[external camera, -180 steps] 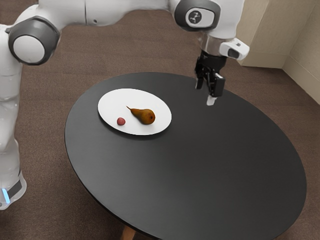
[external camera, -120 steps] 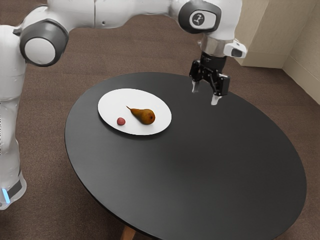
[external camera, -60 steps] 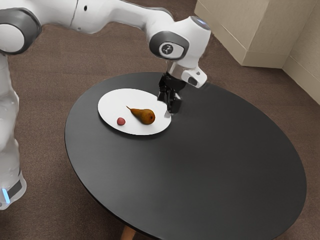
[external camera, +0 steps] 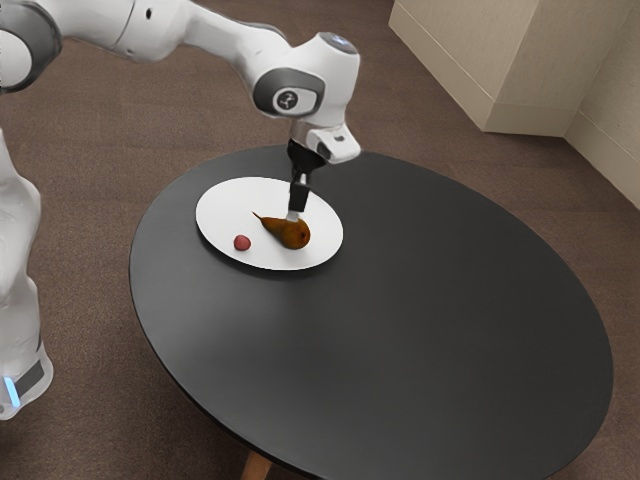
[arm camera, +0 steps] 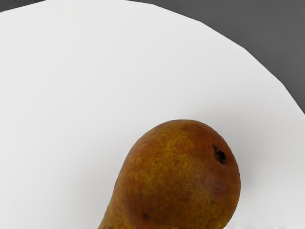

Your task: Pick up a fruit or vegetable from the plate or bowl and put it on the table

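Low at the pear (external camera: 294,236), upon the white plate (external camera: 226,210)

Can see the claw (external camera: 293,216) in the exterior view, pointing downward at the upper side of the pear. Cannot tell if spread, pressed together or pinching the pear. Lying on its side upon the white plate, with the thin stem toward the exterior view's far left and the round end toward the near right. In the wrist view, showing a brown and golden skin, with a small dark mark (arm camera: 219,155) on the round end. More to the exterior view's left, and a little nearer, see a small red fruit (external camera: 242,243), apart from the pear, also upon the white plate. Under both, the white plate, in the far left part of the round dark table (external camera: 400,330). From the exterior view's far left, reaching in with the white arm (external camera: 165,25). All around, brown floor (external camera: 90,190); at the far right, a beige wall (external camera: 480,60).
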`<state>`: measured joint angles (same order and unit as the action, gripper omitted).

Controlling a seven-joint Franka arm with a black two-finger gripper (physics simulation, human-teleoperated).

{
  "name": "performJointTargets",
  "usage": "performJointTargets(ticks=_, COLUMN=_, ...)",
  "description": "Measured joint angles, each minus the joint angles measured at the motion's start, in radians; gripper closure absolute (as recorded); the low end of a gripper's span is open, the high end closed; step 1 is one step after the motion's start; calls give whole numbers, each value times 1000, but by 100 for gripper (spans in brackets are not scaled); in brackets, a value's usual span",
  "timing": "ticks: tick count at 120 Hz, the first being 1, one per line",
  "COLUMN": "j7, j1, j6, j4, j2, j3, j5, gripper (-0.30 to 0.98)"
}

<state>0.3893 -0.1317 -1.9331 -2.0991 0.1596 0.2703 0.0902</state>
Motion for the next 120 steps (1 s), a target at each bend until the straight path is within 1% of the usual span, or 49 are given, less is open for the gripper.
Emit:
performJointTargets(ticks=20, j7=129, j1=15, j6=-11, j4=6, j2=-6, j3=11, j5=-3, gripper=4)
performJointTargets(ticks=47, j7=291, j1=3, j6=-18, j4=5, j2=-17, j3=5, j5=-54, gripper=2)
performJointTargets(ticks=67, j7=407, j1=10, j6=-19, j4=-6, j2=-30, j3=7, j5=-70, gripper=2)
performJointTargets(ticks=102, j7=546, j1=11, j6=-20, j4=-20, j2=-71, j3=8, j5=-113, gripper=2)
performJointTargets(ticks=120, j7=595, j1=16, j6=-21, j4=-19, j2=-86, j3=9, j5=-124, gripper=2)
